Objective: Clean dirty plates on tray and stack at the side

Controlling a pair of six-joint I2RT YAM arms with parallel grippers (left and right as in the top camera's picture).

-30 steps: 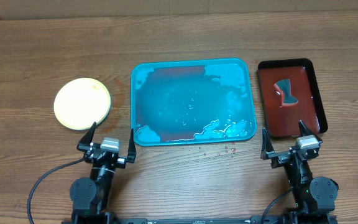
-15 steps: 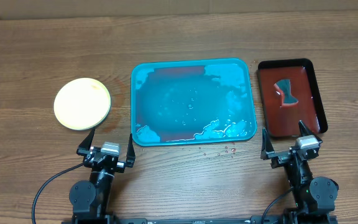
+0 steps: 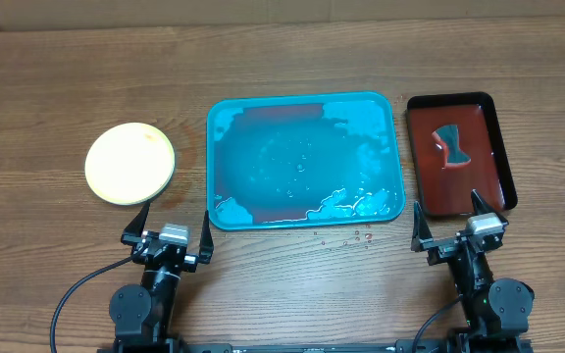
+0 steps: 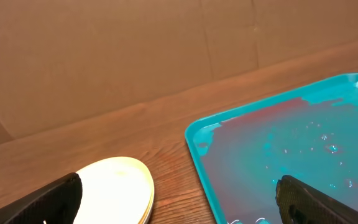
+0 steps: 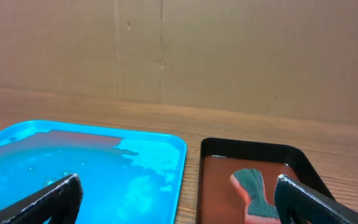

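The plates (image 3: 130, 163) sit in one light yellow-green stack on the table, left of the teal tray (image 3: 390, 147); the stack also shows at the bottom left of the left wrist view (image 4: 114, 190). The tray holds only water, foam and reddish patches, and shows in the left wrist view (image 4: 194, 134) and the right wrist view (image 5: 176, 152). My left gripper (image 3: 170, 230) is open and empty near the front edge, between stack and tray. My right gripper (image 3: 459, 224) is open and empty in front of the red tray.
A dark red black-rimmed tray (image 3: 498, 147) stands right of the teal tray and holds a grey-green and pink sponge (image 3: 451, 144), also in the right wrist view (image 5: 257, 193). A cardboard wall runs along the table's far edge. Water drops lie in front of the teal tray.
My left gripper has drawn back a little toward the front edge. The right arm, the plates and both trays have not moved.
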